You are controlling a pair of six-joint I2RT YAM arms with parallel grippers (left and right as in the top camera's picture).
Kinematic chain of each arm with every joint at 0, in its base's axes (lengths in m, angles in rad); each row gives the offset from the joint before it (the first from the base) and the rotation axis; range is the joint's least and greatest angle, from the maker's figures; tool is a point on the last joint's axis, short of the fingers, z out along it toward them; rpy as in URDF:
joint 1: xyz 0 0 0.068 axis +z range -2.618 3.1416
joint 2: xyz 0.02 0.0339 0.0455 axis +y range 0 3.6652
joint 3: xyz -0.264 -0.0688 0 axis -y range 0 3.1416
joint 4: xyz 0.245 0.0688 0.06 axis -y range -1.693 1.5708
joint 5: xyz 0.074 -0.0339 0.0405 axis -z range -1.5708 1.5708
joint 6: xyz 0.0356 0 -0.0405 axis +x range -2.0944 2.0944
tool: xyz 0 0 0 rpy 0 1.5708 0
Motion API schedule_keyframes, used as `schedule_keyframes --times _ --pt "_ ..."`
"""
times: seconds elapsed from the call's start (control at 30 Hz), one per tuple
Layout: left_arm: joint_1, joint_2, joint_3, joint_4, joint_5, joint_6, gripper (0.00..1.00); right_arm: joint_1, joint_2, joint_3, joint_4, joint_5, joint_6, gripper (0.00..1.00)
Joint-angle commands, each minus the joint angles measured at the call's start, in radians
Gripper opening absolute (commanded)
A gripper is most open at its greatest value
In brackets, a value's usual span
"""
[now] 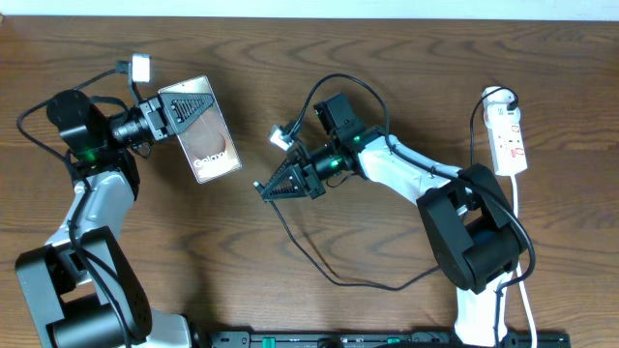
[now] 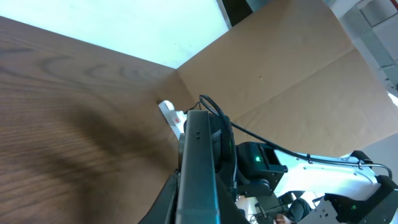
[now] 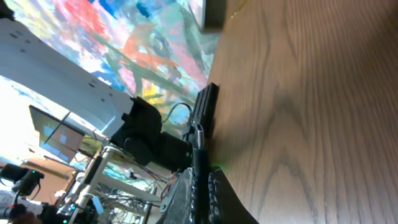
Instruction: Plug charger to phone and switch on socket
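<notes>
The bronze-brown phone point(image 1: 209, 137) is lifted at the left, with my left gripper point(image 1: 184, 108) shut on its upper end. In the left wrist view the phone point(image 2: 198, 163) shows edge-on between the fingers. My right gripper point(image 1: 263, 188) points left at mid-table, shut on the charger point(image 1: 305, 246) near its plug tip. The tip sits a short way off the phone's lower right corner. In the right wrist view the plug tip point(image 3: 198, 142) sticks out from the fingers toward the phone's dark edge point(image 3: 206, 106). The white socket point(image 1: 509, 135) lies at the far right, also visible as the socket point(image 2: 171, 116).
The charger's black cable loops across the table in front of the right arm and passes under it toward the socket end point(image 1: 503, 97). A brown cardboard wall point(image 2: 298, 81) stands beyond the table. The right arm base point(image 1: 469, 242) occupies the lower right.
</notes>
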State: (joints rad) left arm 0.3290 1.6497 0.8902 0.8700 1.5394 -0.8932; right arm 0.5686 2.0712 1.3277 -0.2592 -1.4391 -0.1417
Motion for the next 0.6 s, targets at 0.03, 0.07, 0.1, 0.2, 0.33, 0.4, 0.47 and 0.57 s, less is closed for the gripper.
schedule_keyframes --times 0.03,0.07,0.1,0.2,0.33,0.4,0.47,0.57 --pt "0.001 -0.004 -0.006 0.006 0.001 -0.003 0.07 0.003 0.000 -0.003 0.024 0.036 0.134 0.01" --pt "0.001 -0.004 -0.006 0.006 0.002 -0.003 0.08 0.003 0.000 -0.003 0.024 0.048 0.145 0.01" --pt "0.001 -0.004 -0.006 0.006 0.002 -0.003 0.08 0.003 0.000 -0.003 0.025 0.044 0.143 0.01" --pt "0.001 -0.004 -0.006 0.006 0.002 -0.003 0.07 0.003 0.000 -0.003 0.060 0.017 0.145 0.01" --pt "0.001 -0.004 -0.006 0.006 0.002 -0.003 0.08 0.003 0.000 -0.003 0.060 0.093 0.206 0.01" --pt "0.001 -0.004 -0.006 0.006 0.002 -0.003 0.07 0.003 0.000 -0.003 0.031 0.263 0.317 0.01" --pt "0.001 -0.004 -0.006 0.006 0.002 -0.003 0.07 0.002 0.000 -0.003 -0.032 0.451 0.404 0.01" --pt "0.001 -0.004 -0.006 0.006 0.002 -0.002 0.07 -0.005 0.000 0.000 -0.175 0.708 0.500 0.01"
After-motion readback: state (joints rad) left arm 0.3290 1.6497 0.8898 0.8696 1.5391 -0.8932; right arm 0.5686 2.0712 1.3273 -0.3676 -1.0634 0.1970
